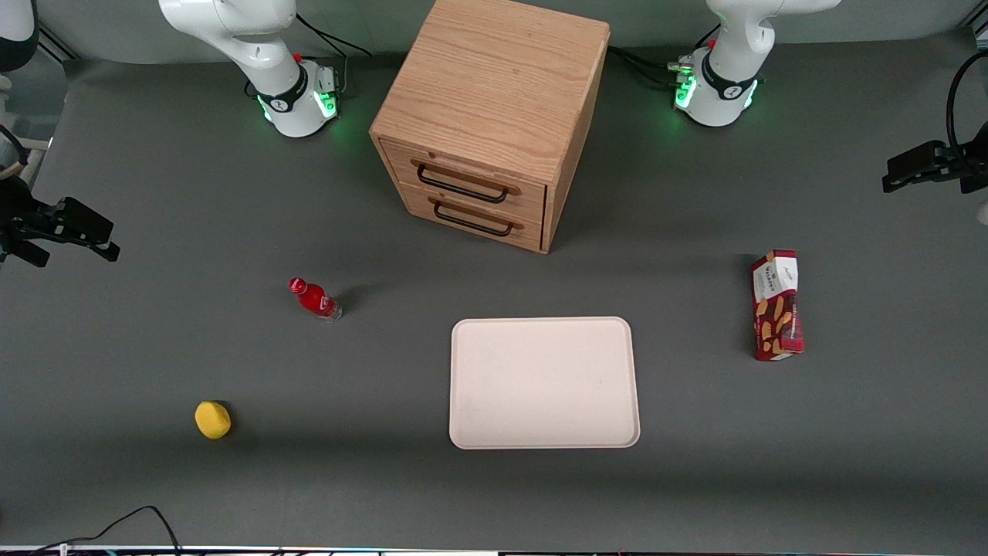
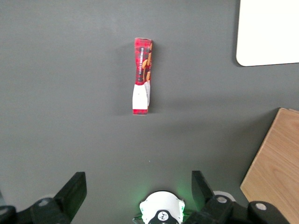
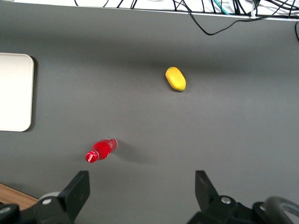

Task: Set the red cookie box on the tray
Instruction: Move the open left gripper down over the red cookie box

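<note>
Tool (image 2: 135, 196) hovers spread and empty above the desk (image 1: 154, 193); red cookie box (image 2: 142, 77) lies apart from it, beside the tray (image 2: 271, 32).

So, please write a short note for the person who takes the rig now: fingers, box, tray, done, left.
Gripper: fingers open, holding nothing, high above the table at the working arm's end, apart from the box.
Red cookie box: on the table toward the working arm's end, beside the tray, not touching it.
Tray: nothing on it, in front of the wooden drawer cabinet.
Done: nothing yet.
Left: go down to the box, grasp it, carry it over, set it on the tray.
</note>
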Robot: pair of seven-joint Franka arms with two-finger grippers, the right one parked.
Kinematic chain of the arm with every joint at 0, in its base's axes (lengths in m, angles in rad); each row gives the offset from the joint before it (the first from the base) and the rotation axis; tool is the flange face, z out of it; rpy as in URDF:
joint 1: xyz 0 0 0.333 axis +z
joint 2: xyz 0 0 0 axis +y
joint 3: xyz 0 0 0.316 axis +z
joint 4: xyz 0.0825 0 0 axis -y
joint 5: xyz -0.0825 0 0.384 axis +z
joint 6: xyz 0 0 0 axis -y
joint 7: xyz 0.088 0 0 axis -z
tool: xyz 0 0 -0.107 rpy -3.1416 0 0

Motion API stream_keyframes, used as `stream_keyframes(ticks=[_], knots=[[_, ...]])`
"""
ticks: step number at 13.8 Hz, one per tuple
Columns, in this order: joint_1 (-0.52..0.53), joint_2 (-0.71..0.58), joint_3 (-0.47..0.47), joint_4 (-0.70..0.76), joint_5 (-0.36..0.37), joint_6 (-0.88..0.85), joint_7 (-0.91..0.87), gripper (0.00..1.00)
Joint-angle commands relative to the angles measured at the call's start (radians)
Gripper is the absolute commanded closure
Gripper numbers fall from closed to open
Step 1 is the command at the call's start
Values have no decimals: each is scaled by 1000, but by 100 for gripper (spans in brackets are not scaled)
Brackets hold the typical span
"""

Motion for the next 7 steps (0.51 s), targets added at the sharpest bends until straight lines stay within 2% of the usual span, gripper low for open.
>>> stream_keyframes(ticks=[1,3,4,7], knots=[[-9,8,4,18,-23,-41,21,0],[-9,17,5,2,-16,-43,19,0],[-6,25,7,-52,-15,-19,25,0],[3,29,18,-359,-6,313,174,0]])
